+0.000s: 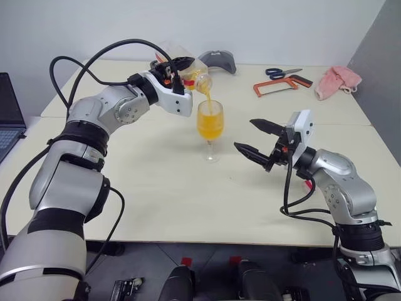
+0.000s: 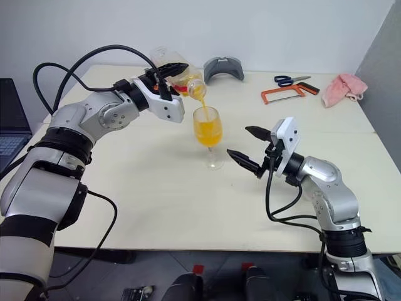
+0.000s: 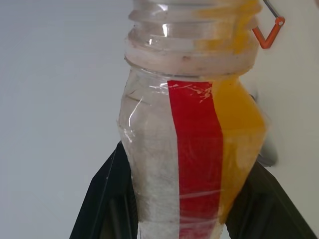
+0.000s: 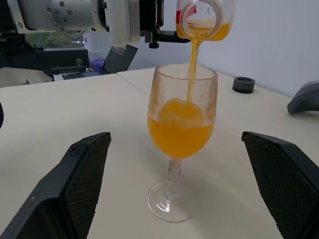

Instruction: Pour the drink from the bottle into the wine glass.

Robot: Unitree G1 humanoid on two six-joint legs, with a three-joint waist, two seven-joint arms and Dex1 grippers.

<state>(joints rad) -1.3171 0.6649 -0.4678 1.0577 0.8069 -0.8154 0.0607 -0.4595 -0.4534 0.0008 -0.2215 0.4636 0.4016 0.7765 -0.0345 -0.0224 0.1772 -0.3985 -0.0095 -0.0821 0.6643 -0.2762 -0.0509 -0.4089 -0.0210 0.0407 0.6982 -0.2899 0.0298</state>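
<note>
On the cream table (image 1: 156, 207), mid-span, I am running the pour. My left gripper (image 1: 177, 68) is pinching the bottle (image 2: 177, 71) by its squarish body, tipped mouth-down over the wine glass (image 1: 210, 128), and the drink (image 4: 181, 130) is streaming in — the bowl is looking roughly half full. My right gripper (image 2: 249, 149) is hovering just beside the glass with its jaws spread wide, not touching it.

Handling judgement: the bottle is thin plastic, getting lighter as it empties and likely to dent, so I am keeping the hold on the flat sides below the shoulder. The glass is fragile and getting top-heavy on its thin stem — if steadying is needed, I am favouring the lower bowl, gently.
</note>
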